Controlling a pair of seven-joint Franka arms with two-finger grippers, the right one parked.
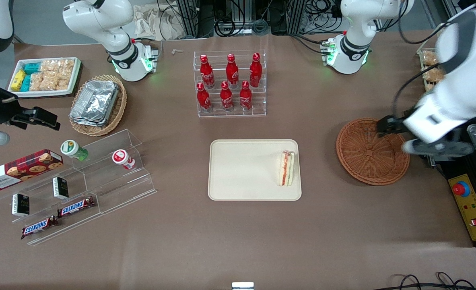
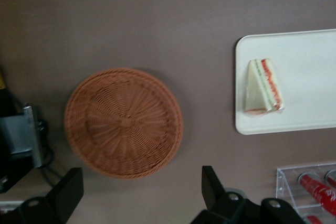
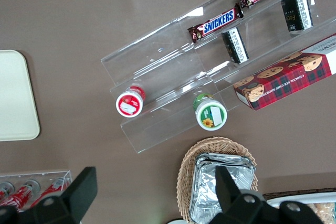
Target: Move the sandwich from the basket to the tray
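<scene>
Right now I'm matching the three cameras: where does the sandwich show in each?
Front view: sandwich on the tray, at its end nearest the basket.
Left wrist view: sandwich on the tray, gripper open above the table.
Right wrist view: not visible.
Shared landmark: tray.

The sandwich (image 1: 287, 168) lies on the tray (image 1: 242, 169), at the end nearest the basket (image 1: 362, 161). The basket sits beside the tray on the surface (image 1: 238, 233), toward the working arm's end. The gripper (image 2: 142, 187) hangs apparently above the basket's edge, jaws spread and holding nothing.

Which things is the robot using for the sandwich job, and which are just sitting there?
Job: sandwich lying on the tray; empty basket; open end effector above the basket.
Just sitting: cola bottles, Snickers bars, cookie box.
</scene>
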